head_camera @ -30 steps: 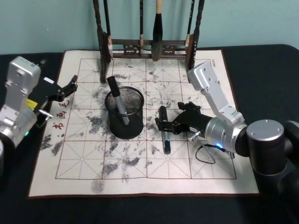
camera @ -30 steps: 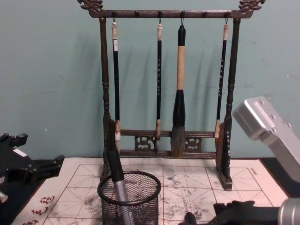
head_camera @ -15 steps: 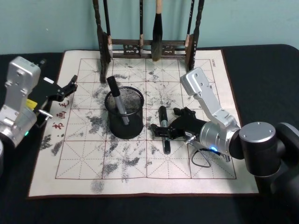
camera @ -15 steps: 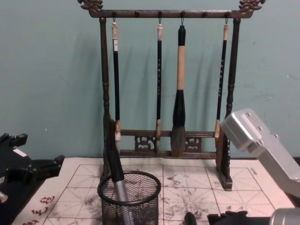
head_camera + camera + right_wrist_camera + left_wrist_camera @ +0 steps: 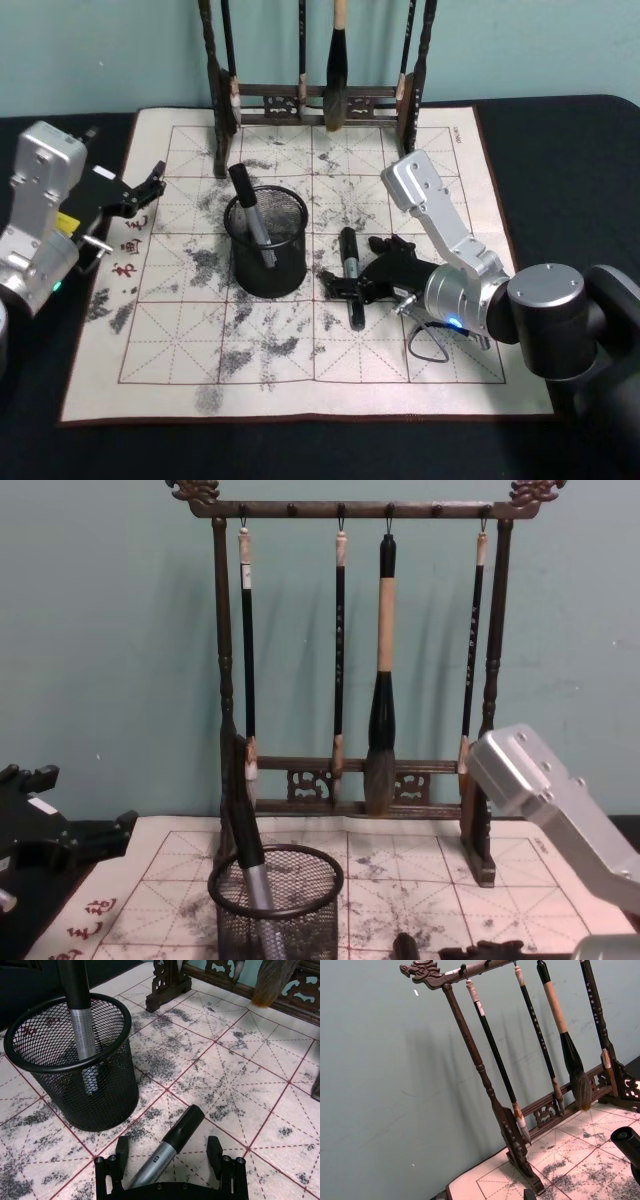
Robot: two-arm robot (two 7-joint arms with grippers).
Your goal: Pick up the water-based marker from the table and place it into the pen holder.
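The water-based marker [image 5: 351,280], grey with a black cap, lies flat on the white grid mat [image 5: 170,330] right of the pen holder [image 5: 266,262]. My right gripper [image 5: 352,287] is low over the mat and open, one finger on each side of the marker. In the right wrist view the marker [image 5: 162,1152] lies between the fingers [image 5: 121,1149], touching neither, with the pen holder [image 5: 85,1090] just beyond it. The black mesh holder [image 5: 277,908] has another marker [image 5: 250,215] leaning in it. My left gripper [image 5: 148,186] is parked, open, at the mat's left edge.
A tall carved wooden brush rack [image 5: 318,100] with several hanging brushes [image 5: 382,680] stands along the mat's far edge, behind the holder. The black tabletop [image 5: 560,160] surrounds the mat. My right forearm [image 5: 440,215] slants over the mat's right side.
My right gripper has slid left and dropped lower, so its fingers now straddle the marker. The marker, the holder and my left arm have not moved.
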